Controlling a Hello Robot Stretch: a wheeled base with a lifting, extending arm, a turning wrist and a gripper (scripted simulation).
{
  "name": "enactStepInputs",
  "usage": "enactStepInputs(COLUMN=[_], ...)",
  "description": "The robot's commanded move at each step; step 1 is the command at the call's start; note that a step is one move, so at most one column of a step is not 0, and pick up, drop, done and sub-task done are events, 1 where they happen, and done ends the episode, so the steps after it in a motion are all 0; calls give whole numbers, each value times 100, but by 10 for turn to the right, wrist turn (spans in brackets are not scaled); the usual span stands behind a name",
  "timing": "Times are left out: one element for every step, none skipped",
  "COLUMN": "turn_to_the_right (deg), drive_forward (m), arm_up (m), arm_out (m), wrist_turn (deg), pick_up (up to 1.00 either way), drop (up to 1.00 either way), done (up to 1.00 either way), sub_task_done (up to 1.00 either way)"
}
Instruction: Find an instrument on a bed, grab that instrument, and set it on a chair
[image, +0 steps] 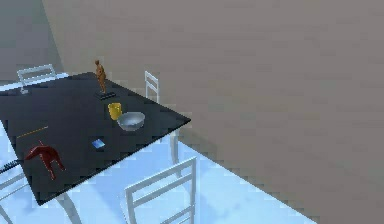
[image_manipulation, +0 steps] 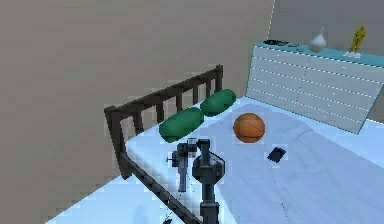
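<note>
A bed (image_manipulation: 300, 185) with a pale blue cover and a dark slatted headboard (image_manipulation: 165, 100) lies across the arm side view. My arm (image_manipulation: 208, 195) rises from the bottom edge, and the gripper (image_manipulation: 183, 160) hangs over the bed's near edge, below the pillows. I cannot tell whether it holds anything. White chairs stand around a dark table (image: 70, 115) in the forward view: one at the front (image: 160, 192), one at the far side (image: 152, 82), and one at the back left (image: 36, 73).
Two green pillows (image_manipulation: 200, 112), an orange ball (image_manipulation: 249, 126) and a small dark flat thing (image_manipulation: 276, 154) lie on the bed. A white dresser (image_manipulation: 315, 80) stands beyond. The table bears a brown statue (image: 101, 72), yellow cup (image: 116, 110), bowl (image: 132, 121) and red thing (image: 45, 157).
</note>
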Motion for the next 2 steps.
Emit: enactStepInputs(turn_to_the_right=[0,0], drive_forward=[0,0], arm_up=[0,0], arm_out=[0,0], wrist_turn=[450,450], pick_up=[0,0], drop=[0,0], done=[0,0], sub_task_done=[0,0])
